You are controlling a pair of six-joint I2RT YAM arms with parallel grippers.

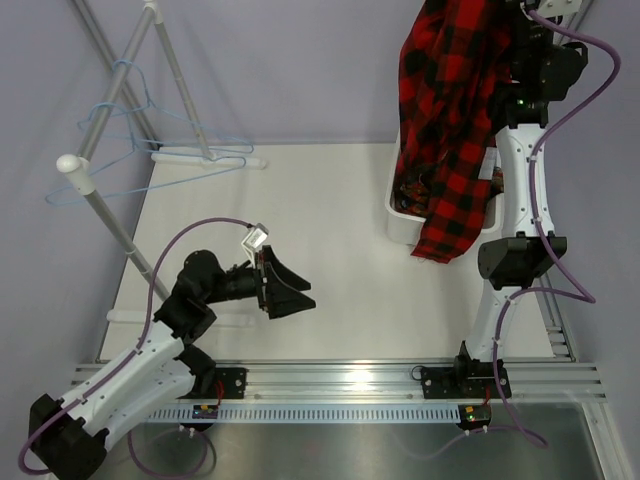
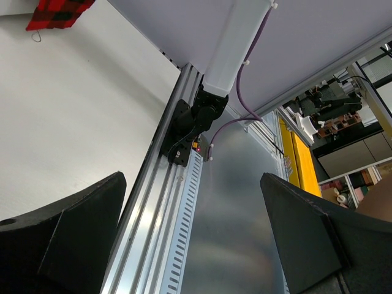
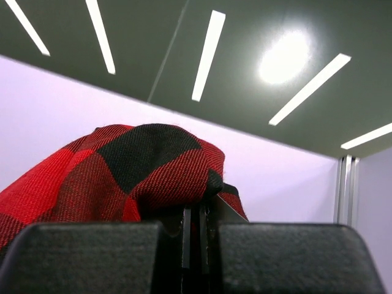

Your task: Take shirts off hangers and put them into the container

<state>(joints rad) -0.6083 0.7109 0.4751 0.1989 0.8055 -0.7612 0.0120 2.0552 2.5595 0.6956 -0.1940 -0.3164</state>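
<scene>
I hold the red-and-black check shirt (image 1: 450,120) high at the far right of the table. My right gripper (image 3: 195,229) is pinched together on a fold of it, and those fingers are outside the view from above. The shirt hangs over the white basket (image 1: 400,225) and covers most of it. Its lower edge reaches past the basket's near rim, but I cannot tell whether it touches the table (image 1: 330,200). Something dark lies inside the basket by its left wall, too covered to make out.

My left gripper (image 1: 288,290) rests low over the near left of the table, fingers spread wide with nothing between them, well apart from the shirt. A small white piece with a purple cable sits on its wrist, any print on it too small to read. At the far left, light-blue wire hangers (image 1: 130,150) hang bare beside the rack pole (image 1: 105,210).
</scene>
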